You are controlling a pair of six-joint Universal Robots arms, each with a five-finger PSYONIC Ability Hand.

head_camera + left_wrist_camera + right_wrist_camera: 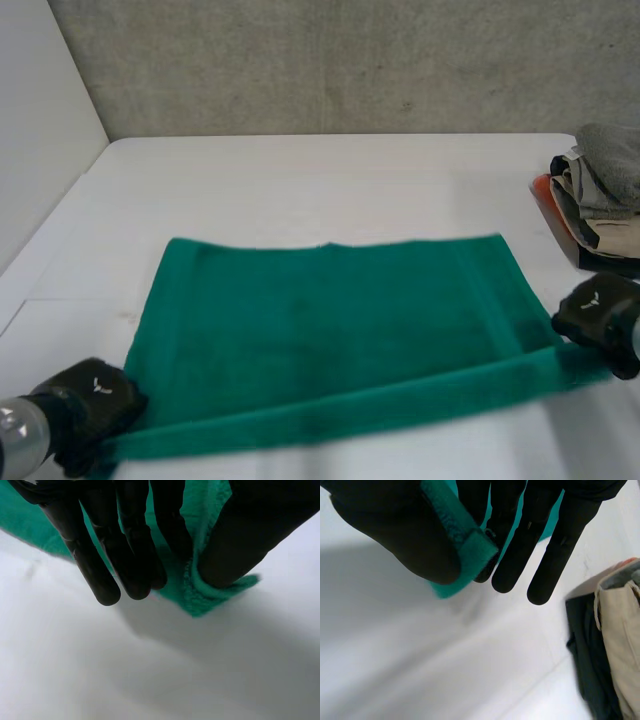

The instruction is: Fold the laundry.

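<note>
Losing a corner is the main risk here. Each robot hand holds the green towel [330,320] by only a small bite of cloth, so a quick lift or an uneven pull could, I judge, tug the terry out from under a thumb.

The left robot hand [90,400] pinches the near left corner between its thumb [240,535] and its straight fingers [95,575], and just the tip of the corner pokes past the thumb. The right robot hand [600,312] pinches the near right corner the same way, with the hem squeezed between thumb [395,535] and fingers [562,555].

A second risk is skew: if one arm carries its corner farther than the other, the near edge would land crooked on the far edge. A third is the pile of clothes [600,190] at the counter's far right, near the right robot hand, which a wide swing could brush.

The towel lies spread on the white counter [300,190] with its far edge toward the wall. Its near edge is lifted a little and stretched between the two hands, one at each near corner.
</note>
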